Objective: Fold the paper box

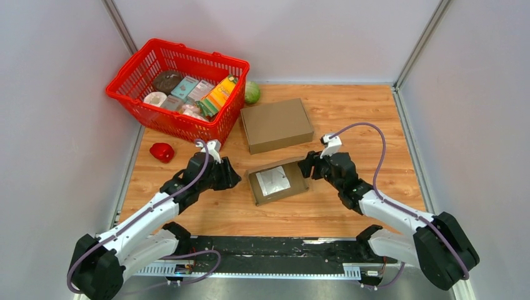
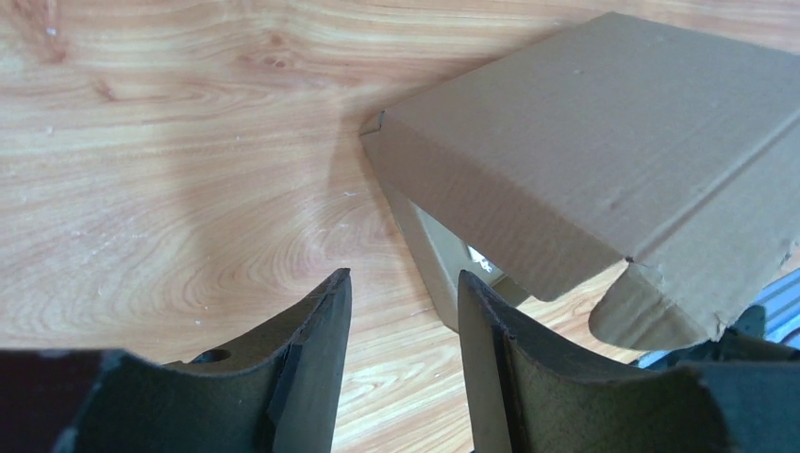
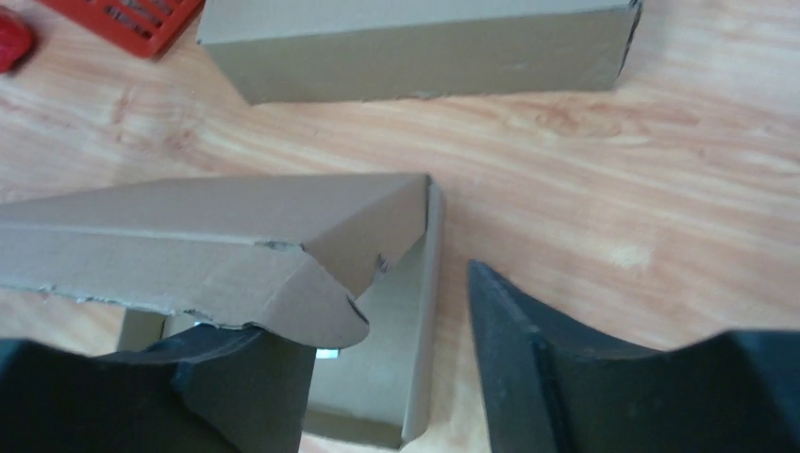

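Wooden table [image 1: 350,112], paper box [image 1: 278,181] interior partly hidden beneath its lid flap [image 3: 236,245].

We count two cardboard boxes on the one table [image 1: 350,112]: one closed box [image 1: 277,125] and one half-folded box [image 1: 294,187] with one white packet [image 1: 273,181] inside it. We see one red basket [image 1: 181,125] holding roughly six packed goods, too crowded for us to count surely, plus one green round vegetable [image 1: 252,92] and one small red item [image 1: 162,152]. We also count two arms, hence two claws: the left claw [image 1: 232,176] and the right claw [image 1: 306,167].
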You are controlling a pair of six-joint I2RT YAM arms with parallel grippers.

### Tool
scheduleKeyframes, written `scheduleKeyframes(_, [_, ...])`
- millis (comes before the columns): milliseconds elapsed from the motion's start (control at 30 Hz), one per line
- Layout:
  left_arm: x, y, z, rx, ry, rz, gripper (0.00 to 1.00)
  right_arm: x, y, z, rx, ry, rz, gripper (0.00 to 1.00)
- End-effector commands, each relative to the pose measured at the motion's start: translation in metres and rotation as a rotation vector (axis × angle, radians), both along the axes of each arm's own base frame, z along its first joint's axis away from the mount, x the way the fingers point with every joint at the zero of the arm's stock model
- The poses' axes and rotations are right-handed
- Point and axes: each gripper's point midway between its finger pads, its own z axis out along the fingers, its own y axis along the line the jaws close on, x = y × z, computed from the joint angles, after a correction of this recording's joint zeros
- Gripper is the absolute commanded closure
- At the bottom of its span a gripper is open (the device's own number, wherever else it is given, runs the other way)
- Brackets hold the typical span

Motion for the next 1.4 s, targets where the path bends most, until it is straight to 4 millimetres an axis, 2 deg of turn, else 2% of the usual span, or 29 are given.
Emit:
scheduleKeyframes(0, [0.008, -0.011, 0.021, 0.024, -0.126, -0.081, 0.47, 0.037, 0.001, 0.048, -0.005, -0.166, -0.070, 0.43])
scheduleKeyframes(33, [0.010, -0.013, 0.024, 0.056, -0.127, -0.087, 0.47, 0.037, 0.003, 0.047, 0.000, -0.157, -0.065, 0.52])
scheduleKeyframes(67, [0.015, -0.009, 0.026, 0.107, -0.146, -0.063, 0.47, 0.036, 0.006, 0.048, 0.003, -0.155, -0.055, 0.55])
scheduleKeyframes(333, [0.026, -0.034, 0.036, 0.261, -0.212, -0.176, 0.42, 0.034, 0.021, 0.048, 0.020, -0.130, 0.004, 0.65])
scheduleKeyframes(400, [0.030, -0.035, 0.043, 0.289, -0.230, -0.190, 0.42, 0.035, 0.025, 0.052, 0.024, -0.122, 0.013, 0.66])
scheduleKeyframes(500, [0.028, -0.032, 0.042, 0.303, -0.212, -0.186, 0.43, 0.039, 0.028, 0.057, 0.034, -0.118, 0.010, 0.68])
scheduleKeyframes(633, [0.026, -0.026, 0.038, 0.284, -0.229, -0.147, 0.42, 0.045, 0.030, 0.062, 0.031, -0.111, 0.000, 0.77])
scheduleKeyframes(767, [0.035, -0.016, 0.035, 0.364, -0.206, -0.102, 0.44, 0.048, 0.029, 0.060, 0.011, -0.107, -0.008, 0.78])
scheduleKeyframes(900, [0.034, -0.009, 0.034, 0.406, -0.156, -0.070, 0.45, 0.049, 0.027, 0.056, -0.011, -0.098, -0.015, 0.79])
scheduleKeyframes(1000, [0.036, -0.018, 0.037, 0.361, -0.211, -0.109, 0.40, 0.048, 0.030, 0.051, -0.014, -0.092, 0.003, 0.78])
scheduleKeyframes(1133, [0.045, -0.032, 0.045, 0.338, -0.288, -0.164, 0.41, 0.050, 0.034, 0.048, -0.019, -0.092, 0.021, 0.74])
scheduleKeyframes(1233, [0.054, -0.035, 0.048, 0.369, -0.293, -0.162, 0.46, 0.052, 0.035, 0.047, -0.022, -0.095, 0.022, 0.75])
scheduleKeyframes(1333, [0.060, -0.042, 0.044, 0.381, -0.259, -0.169, 0.58, 0.053, 0.037, 0.048, -0.013, -0.090, 0.025, 0.79])
scheduleKeyframes(1367, [0.061, -0.044, 0.043, 0.377, -0.241, -0.160, 0.67, 0.053, 0.038, 0.048, -0.008, -0.088, 0.025, 0.80])
